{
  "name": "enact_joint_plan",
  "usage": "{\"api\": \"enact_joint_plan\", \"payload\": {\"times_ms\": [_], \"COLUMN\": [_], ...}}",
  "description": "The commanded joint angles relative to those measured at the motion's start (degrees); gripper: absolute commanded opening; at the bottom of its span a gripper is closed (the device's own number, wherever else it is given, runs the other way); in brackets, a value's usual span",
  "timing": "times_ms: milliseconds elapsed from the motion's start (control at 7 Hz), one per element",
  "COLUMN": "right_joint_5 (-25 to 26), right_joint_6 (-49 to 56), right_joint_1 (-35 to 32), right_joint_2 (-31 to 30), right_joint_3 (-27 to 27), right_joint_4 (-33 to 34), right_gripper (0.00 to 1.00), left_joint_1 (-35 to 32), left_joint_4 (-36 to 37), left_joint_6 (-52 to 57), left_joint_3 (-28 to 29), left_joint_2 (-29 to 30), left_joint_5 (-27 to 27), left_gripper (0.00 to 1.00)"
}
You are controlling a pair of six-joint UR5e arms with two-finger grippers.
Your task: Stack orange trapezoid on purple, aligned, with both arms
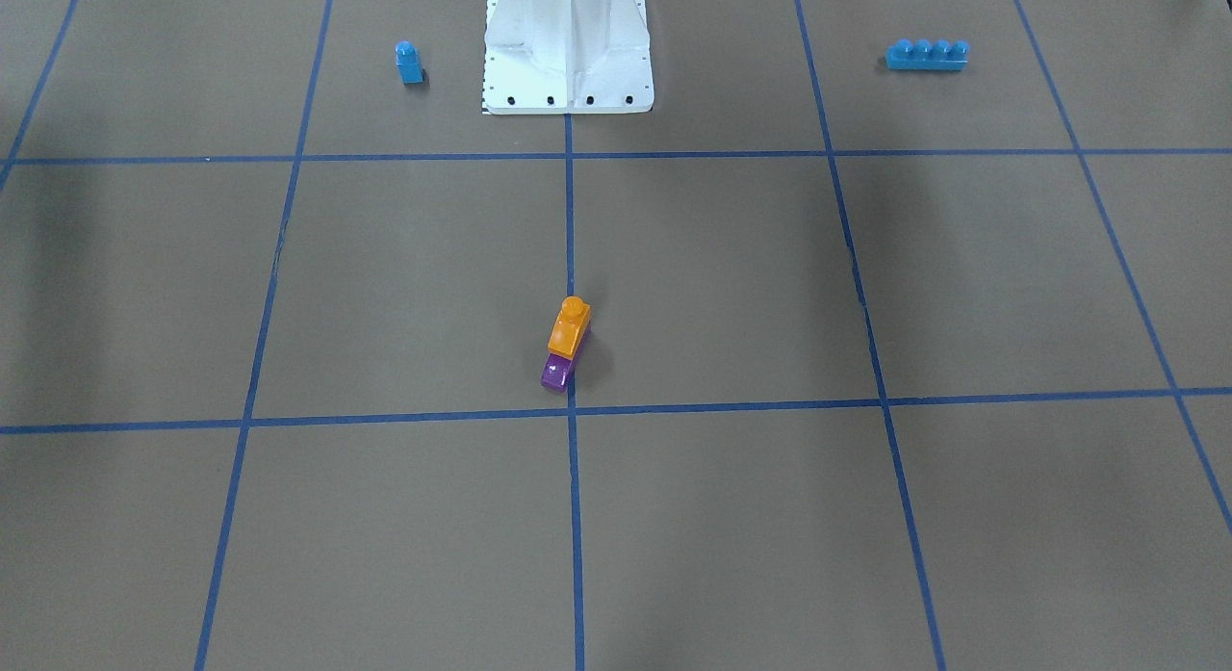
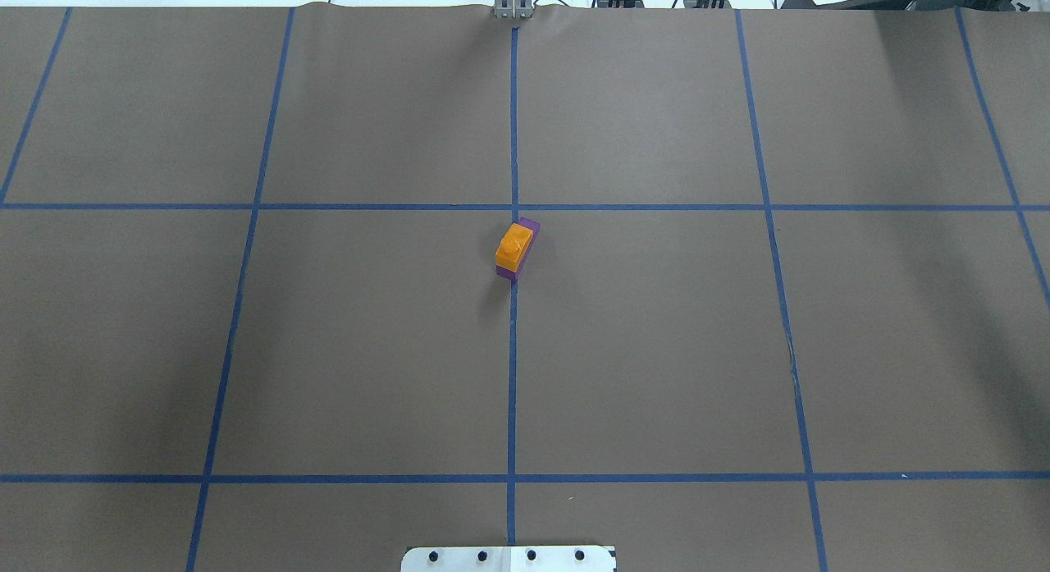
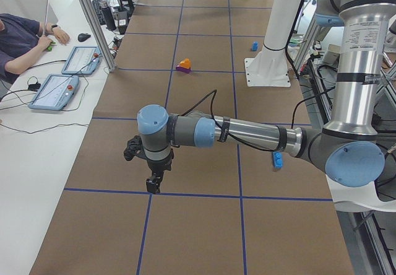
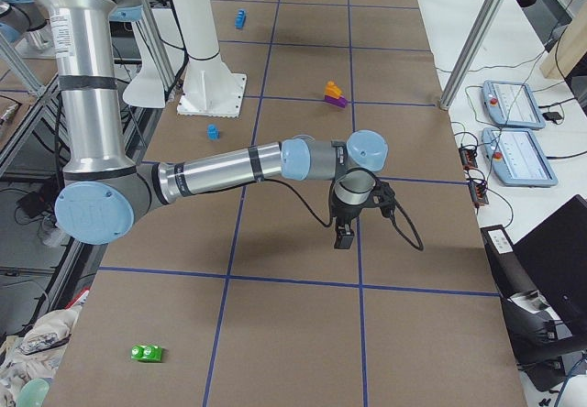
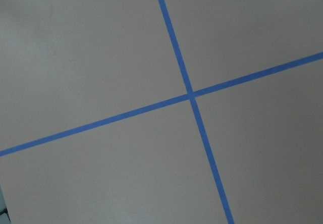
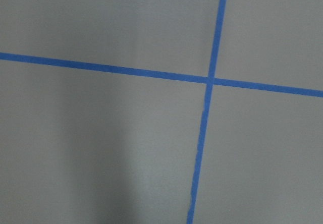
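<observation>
The orange trapezoid [image 1: 568,329] sits on top of the purple brick [image 1: 555,373] near the table's middle, on a blue tape line. The pair also shows in the overhead view, orange [image 2: 513,245] over purple [image 2: 529,226]. No gripper is near the stack. My left gripper [image 3: 151,185] shows only in the exterior left view, pointing down over the table far from the stack. My right gripper [image 4: 344,237] shows only in the exterior right view, also pointing down and far from it. I cannot tell whether either is open or shut. The wrist views show only brown paper and blue tape.
A small blue one-stud brick [image 1: 409,63] and a long blue four-stud brick [image 1: 927,55] lie either side of the white base [image 1: 568,45]. A green brick [image 4: 146,353] lies near the table's right end. An operator [image 3: 18,36] sits beside tablets.
</observation>
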State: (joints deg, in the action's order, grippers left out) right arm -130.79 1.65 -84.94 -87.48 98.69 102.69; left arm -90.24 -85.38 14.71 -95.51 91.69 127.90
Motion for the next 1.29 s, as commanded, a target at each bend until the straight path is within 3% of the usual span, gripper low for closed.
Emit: {"api": "enact_joint_plan", "payload": {"times_ms": [0,429,1143], "right_joint_5": [-0.69,-4.47,-3.94], "right_joint_6": [0.11,5.61,10.73], "right_joint_1": [-2.68,-6.36,-8.92], "right_joint_2": [-1.20,-1.99,-4.28], "right_joint_3": [-2.80,-3.67,-4.38], "right_joint_4": [-3.11,-3.03,-3.20], "right_gripper": [1.00,1.00,1.00], "left_joint_1": [-0.02,-0.02,0.06], "left_joint_4": [-0.84,-1.02,-1.02], "left_joint_6": [0.32,0.06,0.32], "left_joint_3": [2.60,2.17,2.17], "left_joint_2": [-1.77,-1.87,-1.70], "left_joint_5": [0.68,0.69,0.60], "left_gripper": [1.00,1.00,1.00]}}
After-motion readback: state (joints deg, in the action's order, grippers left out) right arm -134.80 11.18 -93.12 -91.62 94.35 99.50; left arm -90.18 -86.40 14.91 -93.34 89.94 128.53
